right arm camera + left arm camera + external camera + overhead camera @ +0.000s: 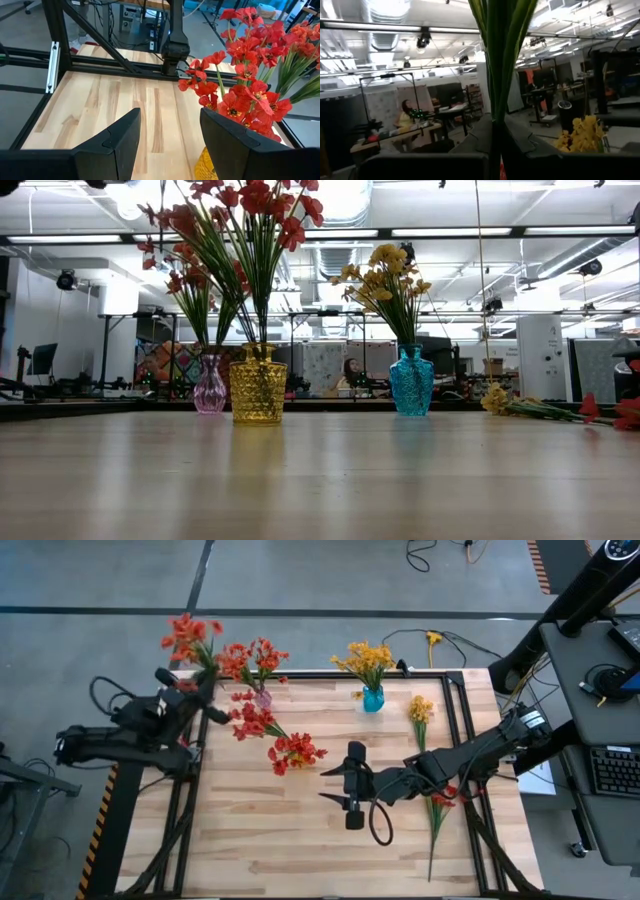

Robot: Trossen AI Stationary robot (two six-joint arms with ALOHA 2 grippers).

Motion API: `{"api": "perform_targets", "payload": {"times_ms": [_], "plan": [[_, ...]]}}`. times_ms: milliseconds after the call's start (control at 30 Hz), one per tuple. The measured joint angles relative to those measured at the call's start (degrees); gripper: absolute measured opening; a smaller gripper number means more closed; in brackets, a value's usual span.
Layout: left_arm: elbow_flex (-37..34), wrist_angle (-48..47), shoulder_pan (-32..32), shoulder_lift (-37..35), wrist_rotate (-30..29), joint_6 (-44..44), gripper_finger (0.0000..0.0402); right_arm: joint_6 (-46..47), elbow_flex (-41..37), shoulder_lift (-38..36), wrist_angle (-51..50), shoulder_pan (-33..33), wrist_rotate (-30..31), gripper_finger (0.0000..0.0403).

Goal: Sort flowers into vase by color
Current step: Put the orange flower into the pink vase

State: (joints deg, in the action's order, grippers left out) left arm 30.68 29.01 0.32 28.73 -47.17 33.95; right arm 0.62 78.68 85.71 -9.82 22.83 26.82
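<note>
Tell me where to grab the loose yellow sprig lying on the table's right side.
Take the yellow sprig by its bare stem just below the blossoms, coming straight down with jaws across it: it lies flat, and the right arm covers the lower stem. The open right gripper at table centre seems best placed; the left gripper holds a red sprig at the far-left corner.

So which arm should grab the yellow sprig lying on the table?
Right. The right gripper is open and empty, with the yellow sprig beside its arm; the left gripper holds a red-orange sprig.
</note>
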Motion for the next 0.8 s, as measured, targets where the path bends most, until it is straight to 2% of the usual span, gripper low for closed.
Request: {"api": "perform_targets", "payload": {"times_ms": [267,400,500,633,800], "plan": [[2.9,-10.5,16.7,0.0,17.4,-15.1,0.0001,0.3,-0.4,0.0,-0.2,0.0,0.0,0.0199],[0.6,-11.2,25.7,0.3,30.5,-21.9,0.0001,0.4,-0.6,0.0,-0.2,0.0,0.0,0.0199],[-0.7,-11.2,30.9,1.3,34.3,-24.7,0.0001,0.5,-0.8,0.0,-0.2,0.0,0.0,0.0199],[-1.4,-10.6,34.4,1.8,41.5,-25.7,0.0001,0.4,-1.1,0.0,-0.3,0.0,0.0,0.0199],[-3.5,-9.5,35.0,1.6,42.3,-25.7,0.0001,0.3,-1.4,0.0,-0.2,0.0,0.2,0.0199]]}}
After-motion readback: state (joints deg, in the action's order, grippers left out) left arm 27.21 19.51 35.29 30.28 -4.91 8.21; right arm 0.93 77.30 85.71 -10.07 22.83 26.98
